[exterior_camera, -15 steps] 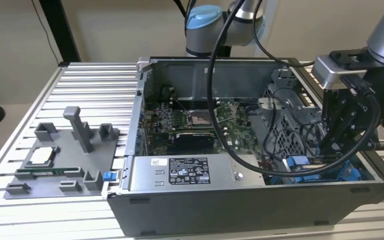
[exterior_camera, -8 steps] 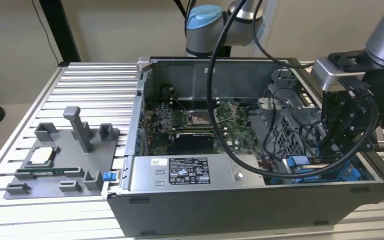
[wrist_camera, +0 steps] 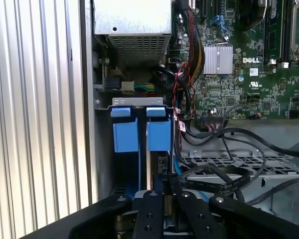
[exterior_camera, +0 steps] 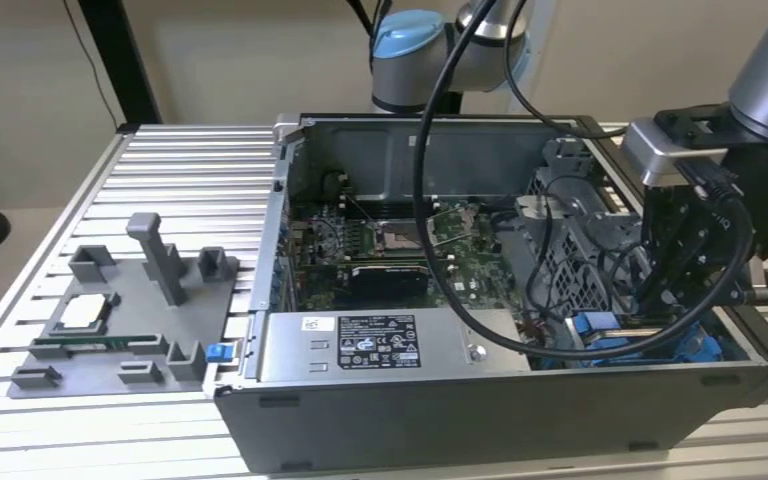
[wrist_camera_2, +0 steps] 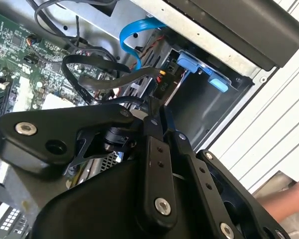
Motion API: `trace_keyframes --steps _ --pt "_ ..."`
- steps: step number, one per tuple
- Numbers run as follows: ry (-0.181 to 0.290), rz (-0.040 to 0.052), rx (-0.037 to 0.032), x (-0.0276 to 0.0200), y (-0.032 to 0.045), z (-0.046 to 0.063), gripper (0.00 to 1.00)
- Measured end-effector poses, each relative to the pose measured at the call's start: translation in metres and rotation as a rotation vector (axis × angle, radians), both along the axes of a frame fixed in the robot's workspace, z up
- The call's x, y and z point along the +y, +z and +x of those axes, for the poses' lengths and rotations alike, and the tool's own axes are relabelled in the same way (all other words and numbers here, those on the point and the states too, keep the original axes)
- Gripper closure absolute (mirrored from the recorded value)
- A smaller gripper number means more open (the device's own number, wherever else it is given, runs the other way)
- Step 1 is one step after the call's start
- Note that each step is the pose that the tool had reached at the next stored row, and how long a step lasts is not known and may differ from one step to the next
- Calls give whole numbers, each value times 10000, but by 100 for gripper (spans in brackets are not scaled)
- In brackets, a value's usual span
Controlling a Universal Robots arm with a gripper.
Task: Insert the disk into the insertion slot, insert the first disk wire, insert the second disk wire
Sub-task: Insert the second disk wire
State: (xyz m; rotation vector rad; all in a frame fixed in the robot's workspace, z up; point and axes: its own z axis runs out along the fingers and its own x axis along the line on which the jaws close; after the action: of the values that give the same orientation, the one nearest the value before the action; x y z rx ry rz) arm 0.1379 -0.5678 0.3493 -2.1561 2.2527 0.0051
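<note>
reaching into insertion slot (wrist_camera: 139,134), pincer (wrist_camera: 164,196) beside blue tabs.

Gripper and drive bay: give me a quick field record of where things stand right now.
gripper: inside the open computer case, low at the exterior view's right
fingers: close together on a dark connector end; grip not certain
insertion slot: blue rails and tabs directly ahead of the gripper
disk: cannot confirm seated
cables: black wires and a blue flat cable beside the bay
</note>
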Motion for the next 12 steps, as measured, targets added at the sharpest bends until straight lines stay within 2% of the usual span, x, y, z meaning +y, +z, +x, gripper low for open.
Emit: trace_keyframes --steps 12 --pt "0 0 0 0 -20 0 100"
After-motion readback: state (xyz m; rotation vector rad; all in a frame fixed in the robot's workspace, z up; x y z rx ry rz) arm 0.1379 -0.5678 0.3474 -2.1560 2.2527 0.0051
